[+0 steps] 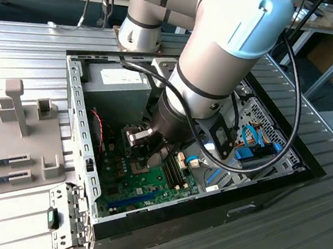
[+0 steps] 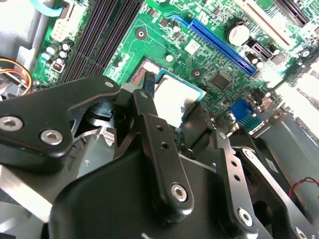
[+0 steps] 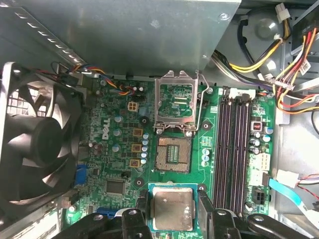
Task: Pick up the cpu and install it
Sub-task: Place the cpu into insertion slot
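Observation:
The cpu (image 3: 172,210) is a small square chip with a dull silver top on a green edge. It sits between the two black fingers (image 3: 141,208) of my gripper (image 3: 172,204), which is shut on it. It hangs above the green motherboard (image 3: 119,149), a short way from the open socket (image 3: 173,154), whose metal frame (image 3: 175,102) is flipped up. In the second wrist view the cpu (image 2: 173,93) shows between the fingertips (image 2: 148,82) of the gripper (image 2: 172,99). In the exterior view the gripper (image 1: 141,152) is low inside the computer case (image 1: 256,191).
A black fan (image 3: 40,144) and the grey power supply (image 3: 124,30) border the board. Memory slots (image 3: 234,149) and loose cables (image 3: 279,59) lie beside the socket. In the exterior view's left, a grey fixture (image 1: 18,111) with narrow sticks stands outside the case.

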